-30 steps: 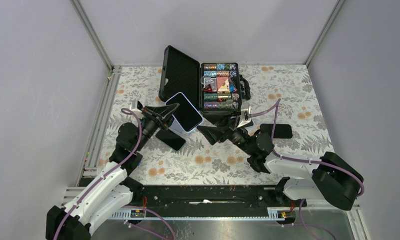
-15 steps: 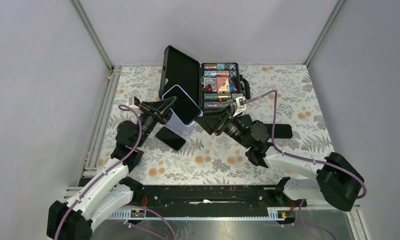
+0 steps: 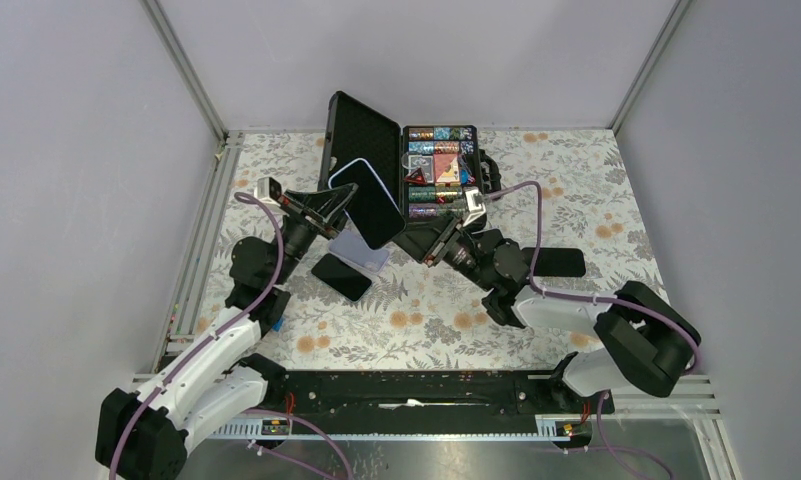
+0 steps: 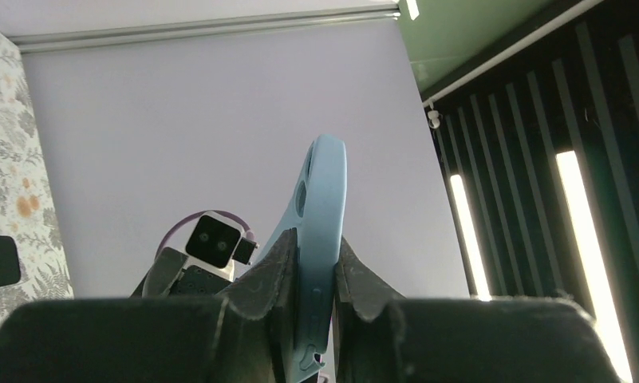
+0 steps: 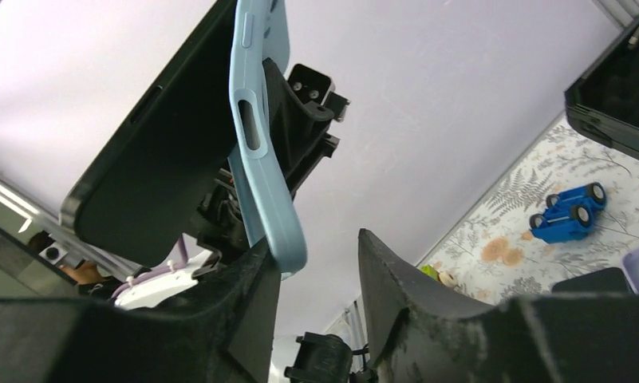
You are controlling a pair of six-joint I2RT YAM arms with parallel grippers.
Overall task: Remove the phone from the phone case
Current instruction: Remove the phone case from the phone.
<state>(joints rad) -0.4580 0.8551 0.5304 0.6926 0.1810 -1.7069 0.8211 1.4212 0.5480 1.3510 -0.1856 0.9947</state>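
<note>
The phone (image 3: pixel 368 203) sits partly out of the light blue phone case (image 4: pixel 322 199) and is raised off the table (image 3: pixel 596 200), screen toward the overhead camera, at about 11 o'clock from the table's middle. It hangs in front of the open lid of a black carrying case (image 3: pixel 361 140). The left fingers (image 4: pixel 270 271) are clamped on the phone case, one pad on each face near its lower end. In the overhead view they come in from the phone's 9 o'clock side. The right fingers (image 5: pixel 396 295) are apart. They reach up from the phone's 5 o'clock side, and the case's rounded corner hangs between them. It is close against one finger, and a plain gap separates it from the other. Whether the corner touches the near finger cannot be told. The tray half of the carrying case, at 12 o'clock, holds rows of small colourful items. A second dark phone (image 3: pixel 341 277) lies flat on the table at 6 o'clock from the raised one, with a pale lilac flat piece (image 3: pixel 364 250) just beside it. Another dark phone (image 3: pixel 556 262) lies toward 3 o'clock. The right wrist view shows a blue toy car (image 5: pixel 567 217) on the floral surface.
</note>
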